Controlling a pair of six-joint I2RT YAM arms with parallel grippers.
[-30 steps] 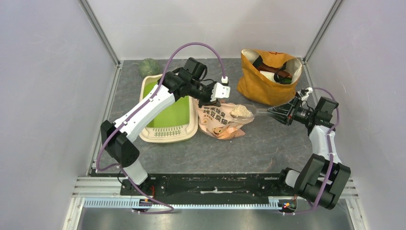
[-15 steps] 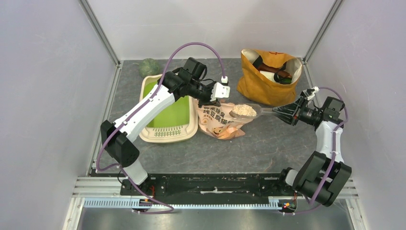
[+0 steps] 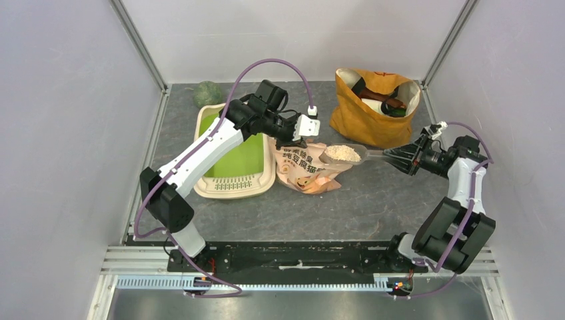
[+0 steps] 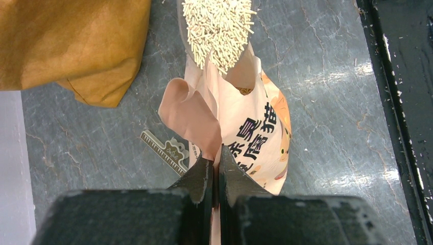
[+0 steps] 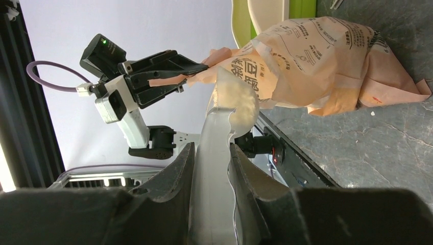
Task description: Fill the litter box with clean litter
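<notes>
Top external: right gripper point(image 3: 394, 155) clamps loaded scoop point(image 3: 342, 153) above bag point(image 3: 306, 176), left gripper point(image 3: 293, 140) pinches its lip; next, level carry to litter box point(image 3: 245, 160).

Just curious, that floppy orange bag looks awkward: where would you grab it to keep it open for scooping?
I'd pinch the thin flap at the mouth of the orange bag, from the litter box side. It is flat, and that leaves the opposite side free for the scoop.
</notes>
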